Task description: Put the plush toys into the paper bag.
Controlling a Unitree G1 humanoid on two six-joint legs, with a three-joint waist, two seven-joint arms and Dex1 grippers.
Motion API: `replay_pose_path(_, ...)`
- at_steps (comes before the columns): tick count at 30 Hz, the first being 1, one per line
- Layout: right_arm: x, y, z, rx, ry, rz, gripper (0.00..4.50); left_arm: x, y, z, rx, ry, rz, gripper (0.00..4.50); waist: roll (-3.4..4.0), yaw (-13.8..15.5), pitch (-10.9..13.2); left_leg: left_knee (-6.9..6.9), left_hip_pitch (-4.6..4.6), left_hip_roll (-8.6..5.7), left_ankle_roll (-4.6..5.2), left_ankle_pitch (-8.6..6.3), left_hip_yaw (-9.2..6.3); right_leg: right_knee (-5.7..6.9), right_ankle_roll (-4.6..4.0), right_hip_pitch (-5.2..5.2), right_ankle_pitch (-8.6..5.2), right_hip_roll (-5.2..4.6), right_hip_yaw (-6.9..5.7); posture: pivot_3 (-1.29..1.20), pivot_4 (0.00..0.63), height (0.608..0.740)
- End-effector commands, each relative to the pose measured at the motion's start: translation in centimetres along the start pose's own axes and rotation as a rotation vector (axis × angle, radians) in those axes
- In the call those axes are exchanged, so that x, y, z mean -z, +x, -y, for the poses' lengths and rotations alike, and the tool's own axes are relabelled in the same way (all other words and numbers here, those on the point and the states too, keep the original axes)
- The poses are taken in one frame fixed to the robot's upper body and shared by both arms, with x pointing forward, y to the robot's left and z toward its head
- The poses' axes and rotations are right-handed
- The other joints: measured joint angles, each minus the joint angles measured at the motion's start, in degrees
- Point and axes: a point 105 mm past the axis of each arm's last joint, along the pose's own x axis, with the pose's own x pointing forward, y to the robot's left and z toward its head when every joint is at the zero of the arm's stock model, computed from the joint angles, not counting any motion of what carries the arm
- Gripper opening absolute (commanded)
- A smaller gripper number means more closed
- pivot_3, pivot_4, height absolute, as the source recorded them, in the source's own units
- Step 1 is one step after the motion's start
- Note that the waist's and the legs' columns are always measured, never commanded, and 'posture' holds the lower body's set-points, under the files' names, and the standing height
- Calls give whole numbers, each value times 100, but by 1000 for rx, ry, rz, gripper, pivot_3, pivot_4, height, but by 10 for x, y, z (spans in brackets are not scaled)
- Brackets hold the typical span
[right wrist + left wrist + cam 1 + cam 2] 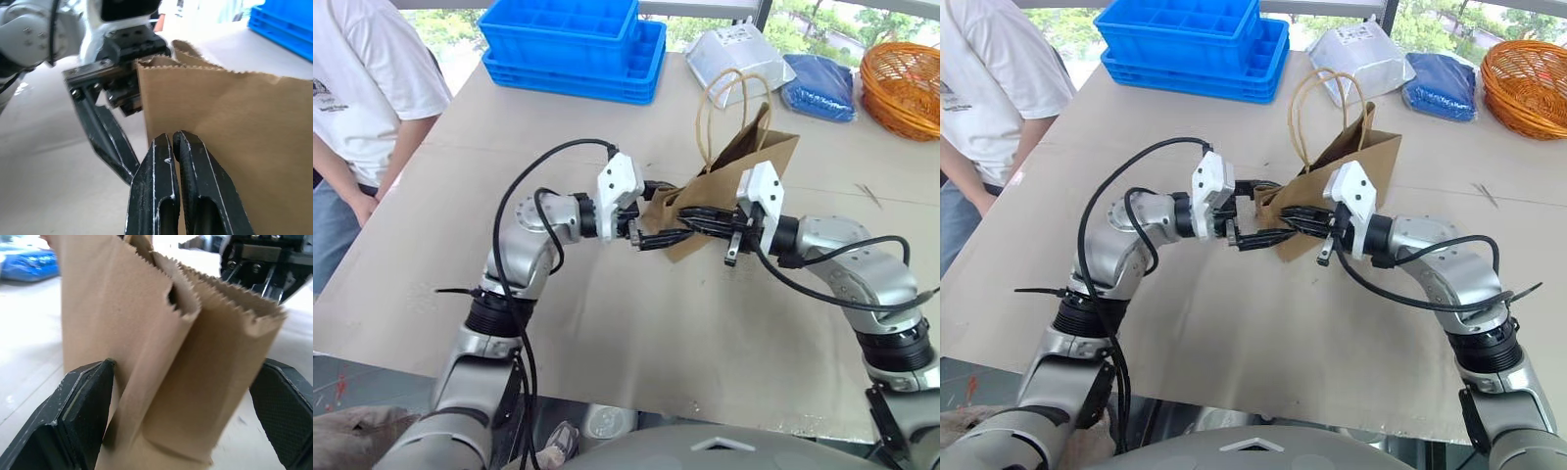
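The paper bag [734,181] sits just above the middle of the head views, lifted and tilted, its serrated mouth facing upward and its two tan cord handles [729,108] looping upward. The right gripper [172,147] comes in from the right side of the frame; its two black fingers are pressed together, their tips against the outside of the bag's paper wall close to the mouth. The left gripper [186,396] reaches in from the left with its fingers [83,406] spread wide, one on each side of the folded end of the bag, which stands between them. In the left wrist view the left-hand pad lies right against the paper; whether the other one touches I cannot tell.

No plush toys are visible from here.

Around the bag, the pale tabletop [607,323] carries several other things. In the upper middle of the frame there are blue plastic trays [573,49], apparently two, stacked one on the other. To the right of them lies one silver-white foil pouch [739,54], next one blue packet [818,86], and in the upper right corner one orange wicker basket [906,83]. All of these lie well apart from the bag, behind it. A person in a white shirt [367,88] stands at the upper left edge of the tabletop.
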Motion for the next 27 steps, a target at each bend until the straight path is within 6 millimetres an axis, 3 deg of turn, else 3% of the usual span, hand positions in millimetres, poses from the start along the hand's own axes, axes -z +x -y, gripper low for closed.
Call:
replay_pose_path(1, -16, -10, -8, -7, -33, 44, 25, -12, -4, -1, -47, 34, 30, 4500, 0, -3, 0, 0, 1, 0, 0, 0, 0, 0, 0, 0, 0, 0, 0, 0, 150, 740)
replay_pose_path(5, -15, -30, -4, 53, -43, 11, 25, -9, -6, -4, -55, 30, 35, 4500, 0, -2, 0, -2, 3, 0, 0, 0, -1, 2, 0, 1, 0, 0, 0, 0, 150, 740)
replay_pose_path(8, -22, -45, -1, 106, -43, 23, 0, -6, -8, -8, -70, 30, 26, 3803, 0, -1, 0, -1, 2, 0, 0, 0, 0, 0, 0, 1, 0, -1, 0, 0, 150, 740)
replay_pose_path(16, -19, -75, -16, 171, -37, 6, 0, -7, -9, -15, -99, 28, 57, 238, 0, -1, 0, -2, 3, 0, 0, 0, -1, -1, 0, 3, 0, -1, -1, 0, 150, 740)
replay_pose_path(17, -17, -79, -13, 205, -40, 1, 256, -8, -9, -16, -94, 34, 56, 14, 0, -9, 0, -2, 4, 0, 0, 0, 1, 0, 0, 3, 0, -1, 0, 0, 150, 740)
replay_pose_path(20, -4, -91, -9, 256, -75, -71, 1286, -10, -14, -17, -66, 58, 52, 0, 0, -1, 0, -2, 6, 0, -1, 0, 1, 2, 0, 4, 0, 1, 0, 0, 150, 740)
replay_pose_path(21, 0, -95, -10, 262, -77, -90, 1933, -12, -19, -18, -48, 64, 57, 0, 0, 0, 0, -2, 7, 0, -1, 0, 1, 2, 0, 4, 0, 1, 0, 0, 150, 740)
replay_pose_path(27, 13, -127, -25, 287, -40, -175, 4467, -24, -57, -11, 178, 99, 45, 0, 1, -5, 0, -3, 5, 0, -1, 0, 4, -2, 1, 3, -1, 7, 1, 0, 150, 740)
